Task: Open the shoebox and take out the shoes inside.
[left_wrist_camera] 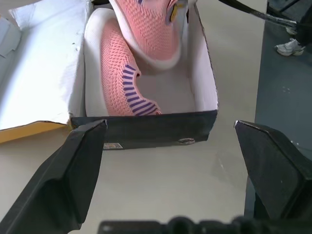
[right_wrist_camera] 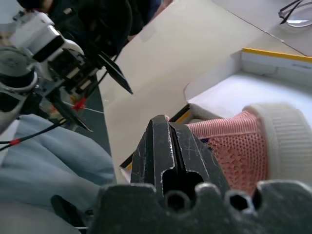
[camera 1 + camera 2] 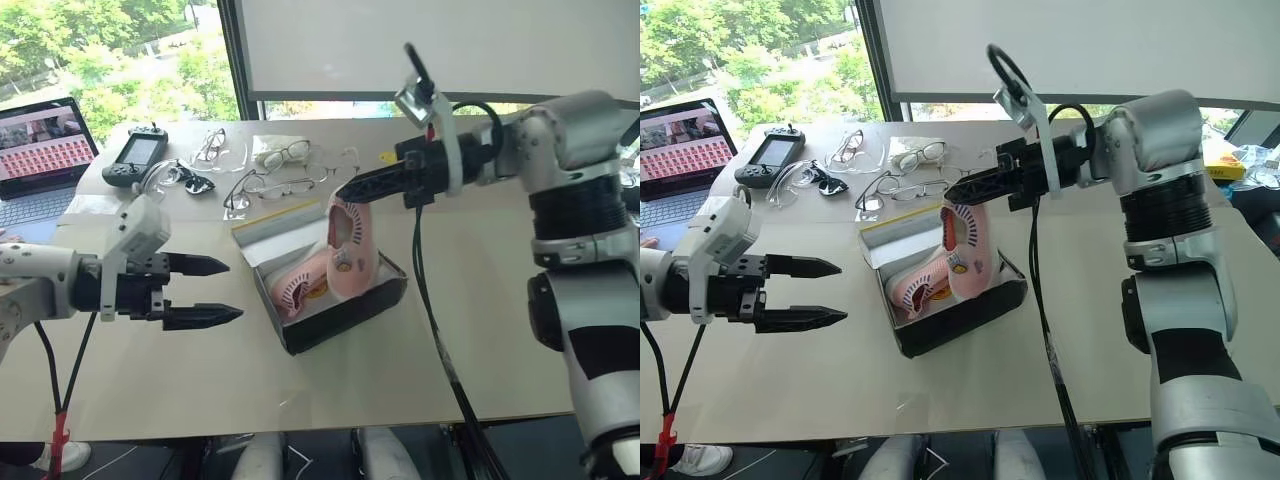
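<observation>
Midway: shoebox point(image 3: 330, 300) open in middle of table. Right gripper point(image 3: 345, 192) clamped on one shoe point(image 3: 350, 245), hanging above box; other shoe point(image 3: 295, 285) inside. Left gripper point(image 3: 215, 290) wide, empty.

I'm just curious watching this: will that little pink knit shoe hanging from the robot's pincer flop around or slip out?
The pink knit shoe probably sways; the right gripper pinches only its top edge. It seems light. Soft knit may stretch, so it might slip.
</observation>
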You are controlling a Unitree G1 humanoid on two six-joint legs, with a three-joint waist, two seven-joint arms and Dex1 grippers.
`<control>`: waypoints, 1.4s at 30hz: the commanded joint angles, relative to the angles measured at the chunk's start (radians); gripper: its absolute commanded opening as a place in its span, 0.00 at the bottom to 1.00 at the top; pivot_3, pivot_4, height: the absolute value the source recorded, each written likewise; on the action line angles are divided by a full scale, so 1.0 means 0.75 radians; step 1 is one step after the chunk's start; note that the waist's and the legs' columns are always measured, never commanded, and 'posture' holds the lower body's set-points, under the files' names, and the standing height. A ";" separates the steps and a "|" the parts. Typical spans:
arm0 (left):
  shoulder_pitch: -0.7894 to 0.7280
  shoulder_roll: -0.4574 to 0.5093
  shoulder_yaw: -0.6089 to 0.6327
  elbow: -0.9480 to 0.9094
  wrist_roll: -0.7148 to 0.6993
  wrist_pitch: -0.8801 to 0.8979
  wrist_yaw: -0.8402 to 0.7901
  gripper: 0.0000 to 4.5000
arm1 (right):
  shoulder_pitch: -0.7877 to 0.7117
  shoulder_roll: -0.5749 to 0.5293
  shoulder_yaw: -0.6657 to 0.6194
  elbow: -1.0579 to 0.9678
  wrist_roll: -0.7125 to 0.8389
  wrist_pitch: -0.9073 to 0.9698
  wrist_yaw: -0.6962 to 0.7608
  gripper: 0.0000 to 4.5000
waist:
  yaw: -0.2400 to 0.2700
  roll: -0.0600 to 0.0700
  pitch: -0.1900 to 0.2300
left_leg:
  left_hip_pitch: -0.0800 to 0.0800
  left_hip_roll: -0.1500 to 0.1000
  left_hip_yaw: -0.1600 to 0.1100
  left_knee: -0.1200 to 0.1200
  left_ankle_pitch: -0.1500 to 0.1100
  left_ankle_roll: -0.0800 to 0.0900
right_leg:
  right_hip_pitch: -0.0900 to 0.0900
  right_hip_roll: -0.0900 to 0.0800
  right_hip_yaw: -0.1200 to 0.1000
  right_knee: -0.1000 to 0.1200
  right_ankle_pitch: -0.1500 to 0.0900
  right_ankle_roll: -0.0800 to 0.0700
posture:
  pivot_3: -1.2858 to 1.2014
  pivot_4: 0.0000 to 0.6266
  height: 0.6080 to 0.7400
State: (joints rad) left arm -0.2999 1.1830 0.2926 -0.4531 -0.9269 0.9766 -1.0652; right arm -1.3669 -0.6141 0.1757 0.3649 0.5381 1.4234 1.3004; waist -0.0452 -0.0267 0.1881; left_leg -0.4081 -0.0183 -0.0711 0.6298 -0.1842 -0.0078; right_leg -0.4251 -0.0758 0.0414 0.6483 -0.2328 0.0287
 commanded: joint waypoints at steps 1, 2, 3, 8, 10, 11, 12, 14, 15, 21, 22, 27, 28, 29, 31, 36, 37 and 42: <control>-0.034 0.019 0.000 0.008 0.022 -0.033 -0.015 1.00 | -0.047 -0.050 -0.076 -0.060 0.075 0.008 0.012 0.01 | 0.000 0.000 0.000 | 0.000 0.000 0.000 0.000 0.000 0.000 | 0.000 0.000 0.000 0.000 0.000 0.000 | 0.52 0.24 1.00; -0.036 0.018 -0.003 0.010 0.026 -0.034 -0.018 1.00 | -0.048 -0.055 -0.078 -0.059 0.082 0.005 0.007 0.01 | -0.001 0.000 0.000 | 0.000 0.000 0.000 0.000 0.000 0.000 | 0.000 0.000 0.000 0.000 0.000 0.000 | 0.52 0.24 1.00; -0.039 0.018 -0.008 0.012 0.030 -0.038 -0.021 1.00 | -0.057 -0.063 -0.086 -0.037 0.081 -0.004 -0.003 0.01 | -0.003 0.000 0.000 | 0.000 0.000 0.000 0.000 0.000 0.000 | 0.000 0.000 0.000 0.000 0.000 0.000 | 0.52 0.24 1.00; -0.060 0.012 -0.033 0.019 0.045 -0.046 -0.028 1.00 | -0.091 -0.092 -0.166 0.049 0.052 -0.085 -0.093 0.01 | -0.008 0.000 0.000 | 0.000 0.000 0.001 0.000 0.000 0.000 | 0.000 0.000 0.000 0.000 0.000 0.000 | 0.52 0.24 1.00; -0.063 0.011 -0.038 0.021 0.048 -0.047 -0.030 1.00 | -0.104 -0.107 -0.191 0.063 0.057 -0.100 -0.114 0.01 | -0.008 0.000 0.000 | 0.000 0.000 0.001 0.000 0.000 0.000 | -0.001 0.000 0.001 0.000 0.000 0.000 | 0.52 0.24 1.00; -0.063 0.012 -0.039 0.022 0.049 -0.048 -0.032 1.00 | -0.113 -0.117 -0.208 0.076 0.054 -0.117 -0.128 0.01 | -0.007 0.000 0.000 | 0.000 0.000 0.001 0.000 0.000 0.000 | -0.001 0.000 0.001 0.000 0.000 0.000 | 0.52 0.24 1.00; -0.064 0.012 -0.041 0.022 0.050 -0.049 -0.034 1.00 | -0.127 -0.129 -0.225 0.100 0.046 -0.136 -0.146 0.01 | -0.005 0.000 0.000 | 0.000 0.000 0.001 0.000 0.000 0.000 | -0.001 0.000 0.000 0.000 0.000 0.000 | 0.52 0.24 1.00; -0.064 0.013 -0.045 0.023 0.053 -0.050 -0.039 1.00 | -0.167 -0.173 -0.264 0.192 0.000 -0.217 -0.201 0.01 | -0.003 0.000 0.000 | -0.001 0.000 0.001 0.000 0.000 0.000 | -0.001 0.000 0.000 0.000 0.000 0.000 | 0.52 0.24 1.00; -0.064 0.015 -0.048 0.023 0.056 -0.052 -0.042 1.00 | -0.185 -0.194 -0.279 0.248 -0.033 -0.276 -0.242 0.01 | -0.002 0.000 0.000 | -0.001 0.000 0.001 0.000 0.000 0.000 | -0.001 0.000 0.000 0.000 0.000 0.000 | 0.52 0.24 1.00; -0.097 0.010 -0.086 0.040 0.077 -0.059 -0.057 1.00 | -0.151 -0.179 -0.386 0.518 -0.179 -0.641 -0.535 0.01 | -0.001 0.000 0.000 | 0.000 0.000 0.001 0.000 0.000 0.000 | 0.001 0.000 0.000 -0.001 0.000 0.000 | 0.52 0.24 1.00; -0.110 0.009 -0.098 0.044 0.082 -0.061 -0.061 1.00 | -0.105 -0.166 -0.377 0.516 -0.201 -0.679 -0.553 0.01 | -0.003 0.000 0.000 | 0.000 0.000 0.002 0.000 0.000 0.000 | 0.001 0.000 0.001 -0.001 0.000 0.000 | 0.52 0.24 1.00; -0.159 0.015 -0.141 0.069 0.110 -0.066 -0.088 1.00 | 0.213 -0.174 -0.276 0.430 -0.317 -0.760 -0.566 0.01 | -0.008 0.000 0.000 | 0.000 0.000 0.002 -0.001 0.000 0.000 | 0.001 0.000 0.001 0.000 0.000 0.000 | 0.52 0.24 1.00; -0.163 0.016 -0.146 0.072 0.113 -0.067 -0.091 1.00 | 0.244 -0.176 -0.278 0.415 -0.321 -0.766 -0.566 0.01 | -0.005 0.000 0.000 | -0.001 0.000 0.003 -0.001 0.000 0.000 | 0.000 0.000 0.002 0.000 0.000 0.000 | 0.52 0.24 1.00; -0.167 0.018 -0.150 0.076 0.114 -0.069 -0.095 1.00 | 0.273 -0.182 -0.278 0.402 -0.326 -0.762 -0.565 0.01 | -0.003 0.002 0.002 | -0.001 -0.001 0.003 -0.001 0.000 0.000 | 0.000 0.000 0.002 0.000 0.000 0.000 | 0.52 0.24 1.00; -0.185 0.017 -0.166 0.085 0.121 -0.072 -0.104 1.00 | 0.360 -0.212 -0.270 0.373 -0.343 -0.753 -0.555 0.01 | -0.004 0.008 0.005 | -0.006 -0.002 0.003 0.002 0.000 0.000 | -0.004 -0.001 0.003 0.000 0.000 0.001 | 0.52 0.24 1.00; -0.229 0.000 -0.208 0.101 0.140 -0.077 -0.120 1.00 | 0.472 -0.225 -0.258 0.325 -0.377 -0.764 -0.558 0.01 | -0.007 0.008 0.005 | -0.004 -0.001 0.003 0.002 0.000 0.000 | -0.002 0.000 0.003 0.000 0.000 0.001 | 0.52 0.24 1.00; -0.236 -0.003 -0.214 0.104 0.144 -0.077 -0.123 1.00 | 0.479 -0.222 -0.265 0.318 -0.376 -0.764 -0.557 0.01 | -0.009 0.007 0.005 | -0.003 -0.001 0.003 0.002 0.000 0.000 | -0.001 0.000 0.003 0.000 0.000 0.001 | 0.52 0.24 1.00; -0.254 -0.012 -0.228 0.109 0.149 -0.074 -0.132 1.00 | 0.463 -0.227 -0.390 0.224 -0.262 -0.669 -0.529 0.34 | -0.013 0.007 0.005 | 0.000 -0.001 0.003 0.002 0.000 0.000 | 0.002 0.000 0.003 0.000 0.000 0.002 | 0.52 0.24 1.00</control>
State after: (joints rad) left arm -0.4700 1.1723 0.1100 -0.3746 -0.8217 0.9351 -1.1536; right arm -0.9958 -0.7623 -0.0645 0.6086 0.3003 0.9035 0.8905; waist -0.0551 -0.0211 0.1920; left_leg -0.4085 -0.0186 -0.0685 0.6314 -0.1841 -0.0075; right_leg -0.4239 -0.0756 0.0436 0.6483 -0.2326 0.0301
